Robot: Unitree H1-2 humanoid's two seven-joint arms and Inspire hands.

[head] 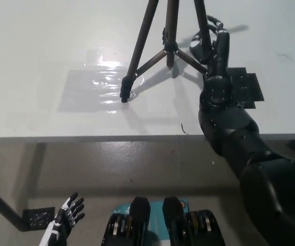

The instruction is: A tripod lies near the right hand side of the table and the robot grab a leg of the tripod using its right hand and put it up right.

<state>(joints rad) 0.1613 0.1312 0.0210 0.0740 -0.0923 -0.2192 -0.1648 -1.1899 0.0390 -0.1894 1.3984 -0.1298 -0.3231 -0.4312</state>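
A dark tripod (160,46) stands upright on the white table (45,51), its legs spread and its top cut off by the picture's upper edge. One leg's foot (124,96) rests on a shiny clear sheet (96,87). My black right hand (209,41) is at the tripod's right leg, fingers opening to let go of it. My white left hand (65,218) hangs below the table edge at the lower left, fingers apart, holding nothing.
A black flat patch (247,87) lies on the table just right of my right wrist. The table's front edge (111,137) runs across the middle of the picture, with grey floor below. A small black block (37,216) sits on the floor beside my left hand.
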